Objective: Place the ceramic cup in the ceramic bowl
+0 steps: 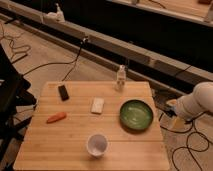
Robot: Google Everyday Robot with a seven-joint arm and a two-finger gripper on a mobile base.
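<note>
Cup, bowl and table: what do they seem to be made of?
Cup: plain white, smooth, likely ceramic. Bowl: green, dark rim, slight sheen, likely glazed ceramic. Table: pale boards with seams, looks like wood. The gripper hangs open past the table edge nearest the bowl, touching neither.
</note>
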